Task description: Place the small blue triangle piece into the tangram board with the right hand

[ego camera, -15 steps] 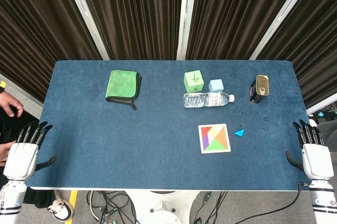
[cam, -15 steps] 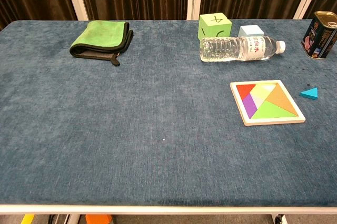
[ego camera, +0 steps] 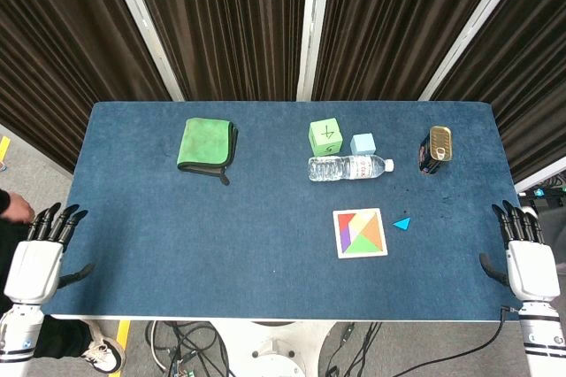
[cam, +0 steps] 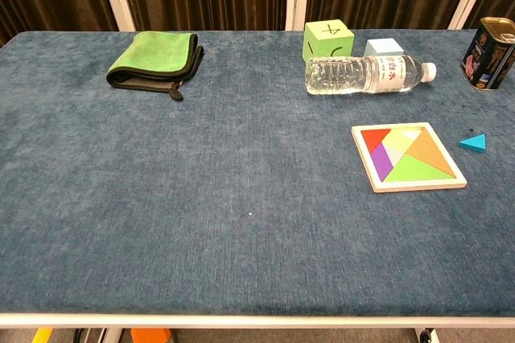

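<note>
The small blue triangle [ego camera: 402,223] [cam: 474,143] lies flat on the blue table just right of the tangram board [ego camera: 360,233] [cam: 408,156], a short gap apart. The square wooden board holds red, purple, green, orange and pale pieces. My right hand [ego camera: 528,253] hangs off the table's right front corner, fingers spread, holding nothing, well right of the triangle. My left hand [ego camera: 42,250] hovers off the left front corner, fingers apart and empty. The chest view shows neither hand.
A lying water bottle [ego camera: 348,167] sits behind the board, with a green cube [ego camera: 325,136] and a light blue cube [ego camera: 363,144] behind it. A tin can [ego camera: 436,149] stands at the back right. A folded green cloth [ego camera: 207,144] lies back left.
Both hands stay where they were. A person's hand at the far left edge has moved but is still in the head view.
</note>
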Robot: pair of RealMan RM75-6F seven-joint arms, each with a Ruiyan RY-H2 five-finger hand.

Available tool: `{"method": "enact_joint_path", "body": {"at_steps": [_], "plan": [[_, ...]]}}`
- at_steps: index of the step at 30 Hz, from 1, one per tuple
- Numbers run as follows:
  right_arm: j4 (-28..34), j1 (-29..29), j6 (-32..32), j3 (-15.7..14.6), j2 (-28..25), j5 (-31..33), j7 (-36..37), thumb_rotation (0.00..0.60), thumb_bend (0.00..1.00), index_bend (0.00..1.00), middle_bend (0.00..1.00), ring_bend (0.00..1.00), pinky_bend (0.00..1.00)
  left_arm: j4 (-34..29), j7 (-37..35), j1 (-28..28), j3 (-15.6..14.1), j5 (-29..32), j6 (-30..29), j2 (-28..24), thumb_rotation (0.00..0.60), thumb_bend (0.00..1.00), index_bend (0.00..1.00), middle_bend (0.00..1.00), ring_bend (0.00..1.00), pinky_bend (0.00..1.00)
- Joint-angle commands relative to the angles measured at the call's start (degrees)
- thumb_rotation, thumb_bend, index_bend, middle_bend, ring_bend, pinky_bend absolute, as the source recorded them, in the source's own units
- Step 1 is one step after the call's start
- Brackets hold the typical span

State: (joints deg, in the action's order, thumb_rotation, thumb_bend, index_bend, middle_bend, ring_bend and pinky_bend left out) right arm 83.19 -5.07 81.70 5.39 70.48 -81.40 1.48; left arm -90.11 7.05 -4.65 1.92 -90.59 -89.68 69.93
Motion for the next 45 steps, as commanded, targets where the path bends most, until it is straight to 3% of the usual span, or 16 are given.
{"method": "enact_joint_path", "body": {"at_steps": [1,6,14,23,40,45], "plan": [[-0.2,-0.4,-1.1,-0.1,0.2,0.5,-0.4,0.6,0.22,0.0,0.0,0.0,0.0,0.0,-0.1,0.0,0.0,0.1,0.0,0.0,0.6,0.0,0.17,0.12,0.01,0.11],[-0.7,-1.8,-3.8,0.0,0.5,1.3,-2.1,0.6,0.22,0.0,0.0,0.0,0.0,0.1,-0.2,0.0,-0.3,0.0,0.4,0.0,0.6,0.0,0.17,0.12,0.01,0.11],[-1.6,-7.6,-13.8,0.5,-0.2,3.8,-8.0,0.6,0.22,0.0,0.0,0.0,0.0,1.6,-1.2,0.0,-0.2,0.6,0.8,0.7,0.6,0.0,0.17,0.12,0.01,0.11],[-9.4,-14.9,-23.3,0.7,3.4,3.1,-7.7,0.6,0.22,0.0,0.0,0.0,0.0,2.1,-1.7,0.0,-0.2,1.1,1.0,0.7,0.6,0.0,0.17,0.12,0.01,0.11],[-12.7,-19.4,-26.0,-2.4,8.1,-1.3,-7.1,0.6,0.22,0.0,0.0,0.0,0.0,2.3,-2.0,-0.1,-0.4,1.2,1.5,0.7,0.6,0.0,0.17,0.12,0.01,0.11],[-14.3,-20.5,-25.4,-2.7,9.4,-3.0,-5.1,0.6,0.22,0.11,0.0,0.0,0.0,2.5,-2.2,-0.1,-0.3,1.3,1.5,0.7,0.6,0.0,0.17,0.12,0.01,0.11]]}}
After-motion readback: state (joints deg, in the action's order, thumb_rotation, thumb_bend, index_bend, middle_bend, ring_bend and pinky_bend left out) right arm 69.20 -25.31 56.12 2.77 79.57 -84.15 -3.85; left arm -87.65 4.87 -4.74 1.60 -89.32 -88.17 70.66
